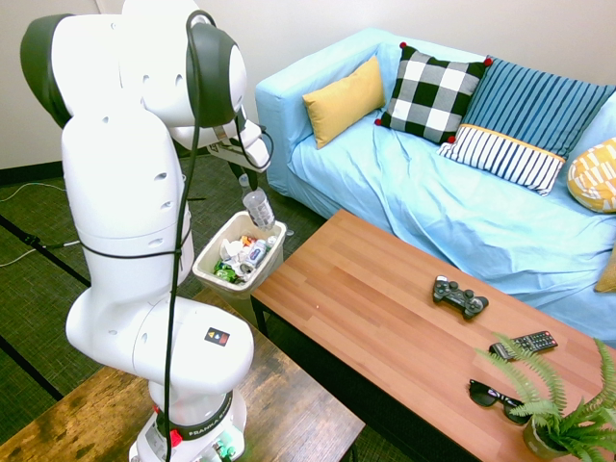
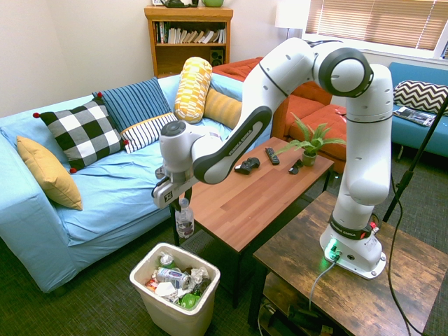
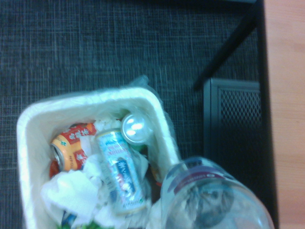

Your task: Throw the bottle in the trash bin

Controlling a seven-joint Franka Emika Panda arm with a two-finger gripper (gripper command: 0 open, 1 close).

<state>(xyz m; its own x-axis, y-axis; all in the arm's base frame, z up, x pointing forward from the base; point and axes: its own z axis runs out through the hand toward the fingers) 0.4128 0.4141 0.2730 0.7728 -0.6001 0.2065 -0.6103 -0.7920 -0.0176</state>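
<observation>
Tool [image 2: 183, 201] clenched on the bottle [image 2: 185, 220] by its neck, so it hangs cap-up w/ the body free below. Bottle's in the air, above the trash bin [image 2: 204, 301] but nearer the rim on the wooden surface [image 2: 241, 203] side, judging by wrist view. Bin's on the carpet betw. blue sofa [image 2: 105, 203] and surface, already full of cans [image 3: 120, 171] & tissue. Probably needs a nudge further over the opening before letting go.

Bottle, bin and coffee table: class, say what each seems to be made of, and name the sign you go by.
Bottle: clear plastic, probably; you see through it.
Bin: cream plastic, matte, with a moulded rolled rim.
Coffee table: reddish wood or wood-look laminate, judging by its plank lines; which one cannot be told.
</observation>
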